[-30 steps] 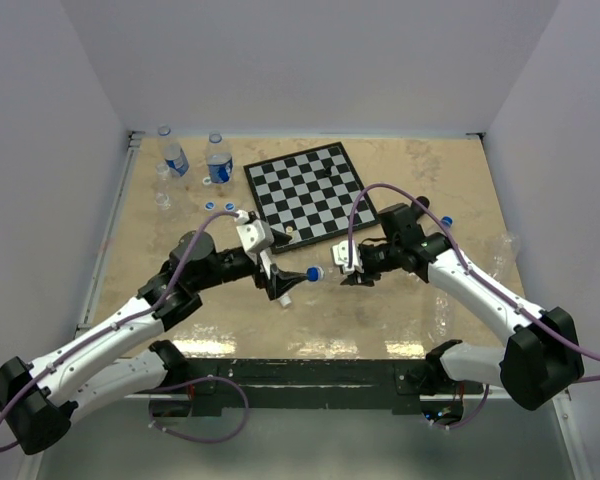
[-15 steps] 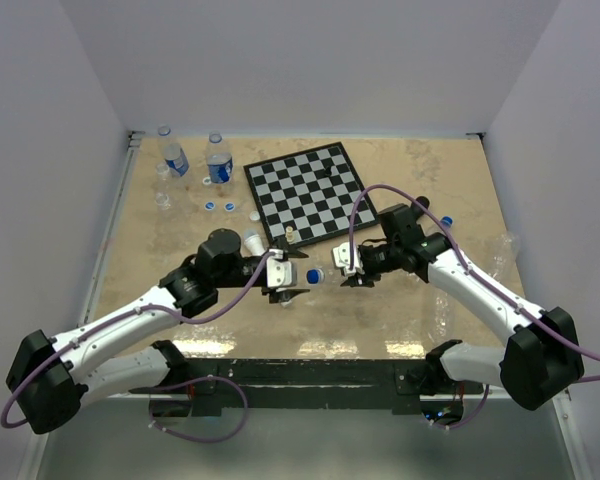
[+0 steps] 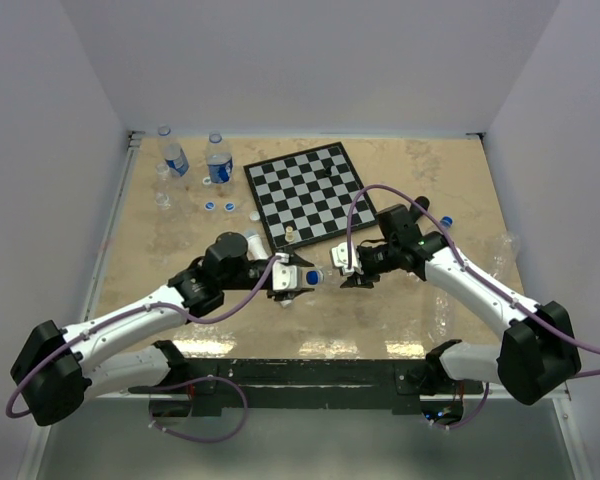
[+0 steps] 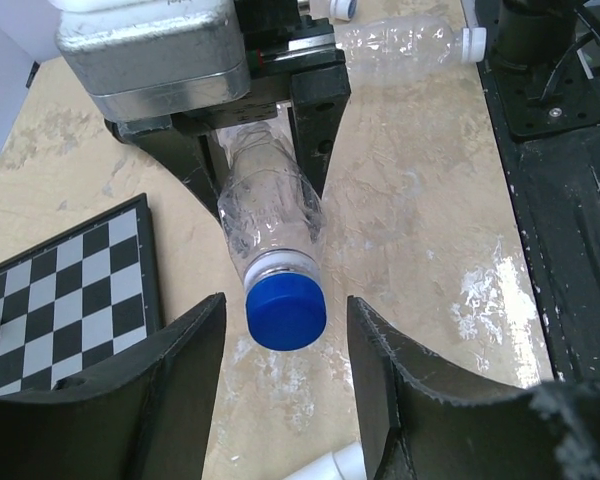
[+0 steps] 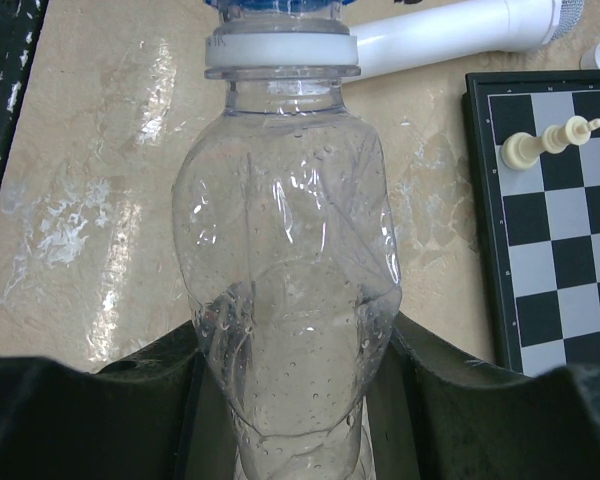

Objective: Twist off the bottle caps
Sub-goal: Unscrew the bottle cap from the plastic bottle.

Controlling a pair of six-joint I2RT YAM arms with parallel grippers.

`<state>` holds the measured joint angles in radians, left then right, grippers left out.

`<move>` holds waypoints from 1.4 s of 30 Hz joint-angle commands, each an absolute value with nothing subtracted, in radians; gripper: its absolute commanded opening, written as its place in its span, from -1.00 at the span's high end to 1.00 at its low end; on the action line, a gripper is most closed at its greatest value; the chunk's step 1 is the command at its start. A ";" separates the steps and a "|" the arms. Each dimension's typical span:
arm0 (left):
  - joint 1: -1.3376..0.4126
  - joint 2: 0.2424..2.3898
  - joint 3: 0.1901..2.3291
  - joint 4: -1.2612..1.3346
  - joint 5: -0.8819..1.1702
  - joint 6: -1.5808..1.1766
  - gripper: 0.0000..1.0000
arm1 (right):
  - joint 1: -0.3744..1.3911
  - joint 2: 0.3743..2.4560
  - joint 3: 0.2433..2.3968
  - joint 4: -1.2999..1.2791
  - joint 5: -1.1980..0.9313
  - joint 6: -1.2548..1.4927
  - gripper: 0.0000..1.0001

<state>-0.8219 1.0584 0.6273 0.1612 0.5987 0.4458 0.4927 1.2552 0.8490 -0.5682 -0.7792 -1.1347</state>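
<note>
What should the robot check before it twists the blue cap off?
1. Clear crumpled plastic bottle clamped in right jaws: ok.
2. Round blue plastic cap between left jaws: ok.
3. Left jaws pressing on cap: not ok, gaps on both sides.
4. Cap tight or loose: cannot tell.

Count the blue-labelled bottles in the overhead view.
2. The left bottle stands in the far-left corner; the right bottle stands beside it, near the chessboard. Others may be hidden.

Beige table (image 3: 430,165) with chessboard (image 3: 305,192), bottles (image 3: 218,160), caps (image 3: 209,206)
</note>
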 commanded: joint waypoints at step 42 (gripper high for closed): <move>-0.739 1.066 0.762 0.077 0.275 -0.913 0.16 | 0.494 1.253 0.885 -0.551 -0.795 -1.117 0.90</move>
